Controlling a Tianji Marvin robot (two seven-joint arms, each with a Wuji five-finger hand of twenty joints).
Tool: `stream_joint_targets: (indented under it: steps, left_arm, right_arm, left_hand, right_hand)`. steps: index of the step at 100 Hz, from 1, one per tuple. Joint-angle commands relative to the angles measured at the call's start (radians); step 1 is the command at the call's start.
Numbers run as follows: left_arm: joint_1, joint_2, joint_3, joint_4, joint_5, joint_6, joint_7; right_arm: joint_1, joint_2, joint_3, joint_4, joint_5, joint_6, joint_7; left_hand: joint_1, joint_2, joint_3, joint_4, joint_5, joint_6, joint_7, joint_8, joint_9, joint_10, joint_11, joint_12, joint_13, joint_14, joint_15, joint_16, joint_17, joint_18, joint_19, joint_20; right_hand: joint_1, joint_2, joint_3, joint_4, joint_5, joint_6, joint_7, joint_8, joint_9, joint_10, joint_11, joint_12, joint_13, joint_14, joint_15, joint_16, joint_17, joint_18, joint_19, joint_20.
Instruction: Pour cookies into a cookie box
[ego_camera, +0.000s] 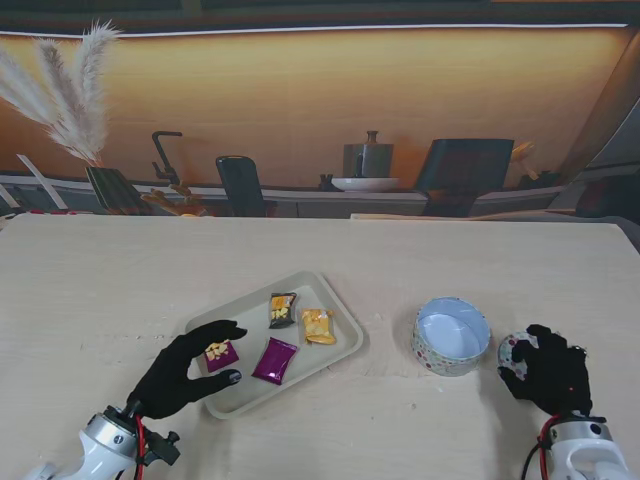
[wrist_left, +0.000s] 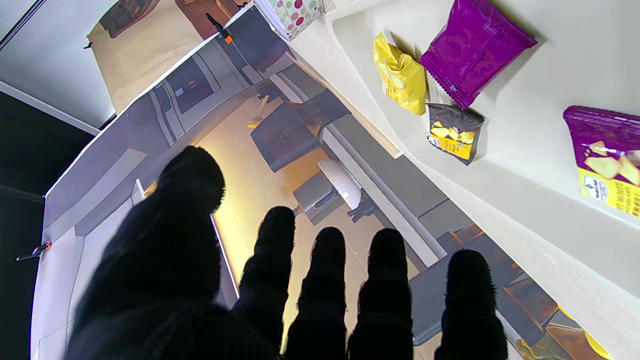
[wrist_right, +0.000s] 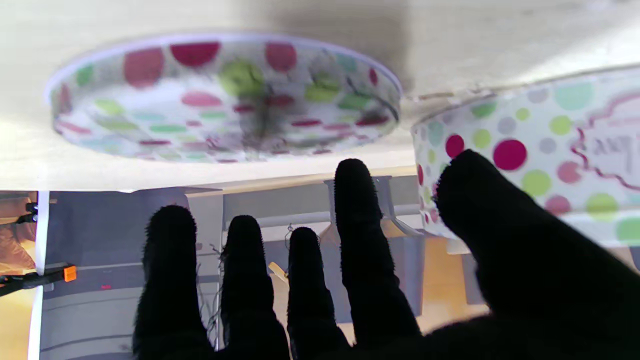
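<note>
Pale wood surface (ego_camera: 120, 290) carries a beige tray (ego_camera: 340, 310) with four cookie packets: two purple (ego_camera: 275, 360), one dark (ego_camera: 282, 310), one yellow (ego_camera: 318, 326). Left hand (ego_camera: 185, 370) hovers at the tray's near-left edge, fingers (wrist_left: 325, 280) spread, holding nothing, partly hiding one purple packet. To the right stands the open dotted cookie box (ego_camera: 451, 335). Right hand (ego_camera: 552, 370), fingers apart, covers most of the lid (wrist_right: 225, 95); contact is unclear.

Tray (ego_camera: 335, 300): pale cream. On it:
- purple packet (ego_camera: 275, 360), plain;
- purple packet with yellow band (ego_camera: 221, 354);
- black-and-yellow packet (ego_camera: 282, 310);
- yellow-orange packet (ego_camera: 318, 326).

Right of tray: cookie box (ego_camera: 451, 336), white with multicoloured polka dots; lid (wrist_right: 225, 95), same dots. Table (ego_camera: 120, 280): light wood grain. Both hands: black.
</note>
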Motion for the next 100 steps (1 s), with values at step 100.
stream_joint_targets:
  steps: [100]
  left_arm:
    - [-0.036,-0.001,-0.055,0.007,0.202,0.09,0.017]
  right_arm:
    - [-0.086,-0.038,-0.241,-0.346,0.016,-0.201,-0.237]
  left_hand:
    - [0.008,0.023,-0.015,0.0,-0.03,0.007,-0.021,-0.006,0.01,-0.002,0.017,0.027,0.019,-0.003,0.046,0.053,0.002,-0.017,0.037,0.026]
  right_hand:
    - [-0.077,0.05,-0.044,0.044,-0.091,0.018,-0.122,-0.034,0.332,0.043,-0.079,-0.004,0.45,0.101,0.268,0.09,0.411,0.058,0.362,0.335]
